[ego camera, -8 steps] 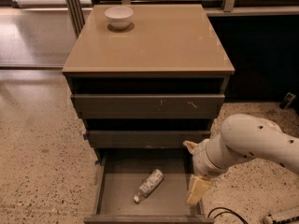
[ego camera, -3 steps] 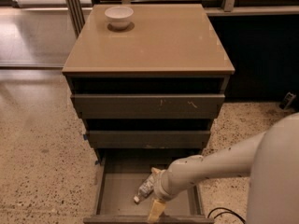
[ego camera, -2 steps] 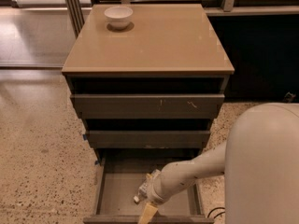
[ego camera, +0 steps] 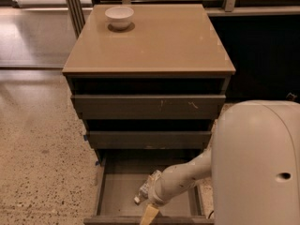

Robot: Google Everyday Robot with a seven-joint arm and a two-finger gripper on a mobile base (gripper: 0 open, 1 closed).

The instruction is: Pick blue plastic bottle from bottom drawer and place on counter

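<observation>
gripper (ego camera: 150, 214) over bottom drawer (ego camera: 118, 193), speckled floor (ego camera: 37, 149)

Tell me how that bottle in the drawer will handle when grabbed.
The blue plastic bottle lies on its side in the bottom drawer, so a nudge probably rolls it. Small plastic: likely light, may dent. The gripper is beside it, at the drawer's front.

One high camera looks down past the pincer (ego camera: 150, 213) at the grey-brown drawer cabinet (ego camera: 148, 107) beyond. The pincer hangs bottom-centre.

arm (ego camera: 183, 176): stretched forward, angled down-left | claw (ego camera: 150, 214): at its low end, pointing down
</observation>
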